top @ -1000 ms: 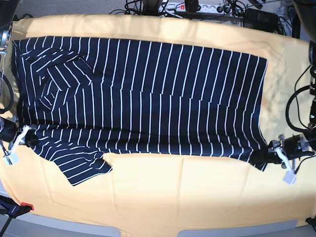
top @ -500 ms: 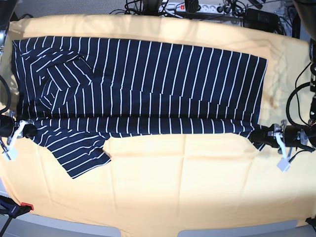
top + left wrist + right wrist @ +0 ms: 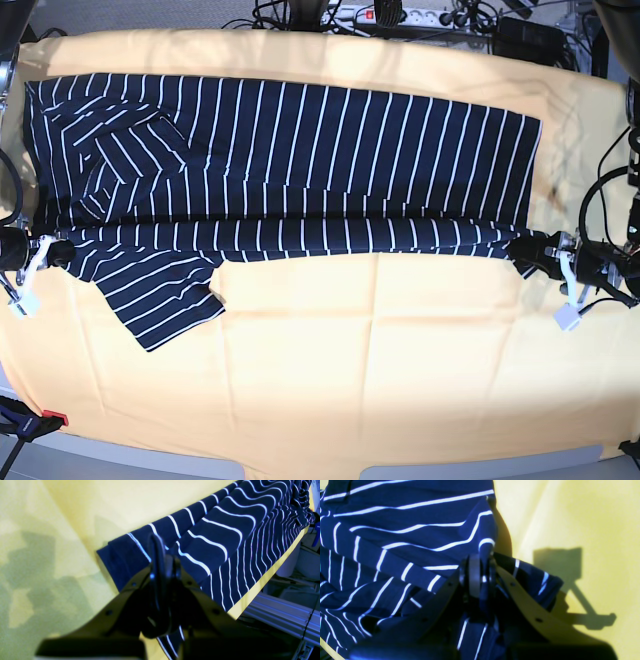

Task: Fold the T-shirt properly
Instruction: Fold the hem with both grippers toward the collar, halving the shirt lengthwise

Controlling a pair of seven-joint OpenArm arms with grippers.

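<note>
Yellow table cover (image 3: 400,360): the half toward 6 o'clock lies bare and open, cables (image 3: 420,18) bunched past the 12 o'clock edge. T-shirt (image 3: 300,150): spread across the 12 o'clock half, near long edge stretched between 2 grippers. Left gripper (image 3: 540,258) at 3 o'clock and right gripper (image 3: 52,254) at 9 o'clock, both pinched closed on that edge.

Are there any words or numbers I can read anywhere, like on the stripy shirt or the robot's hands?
None can be read.
T-shirt: only white stripes, no print.
Left gripper and right gripper: no lettering visible.
Power strip: too small to read anything.
</note>
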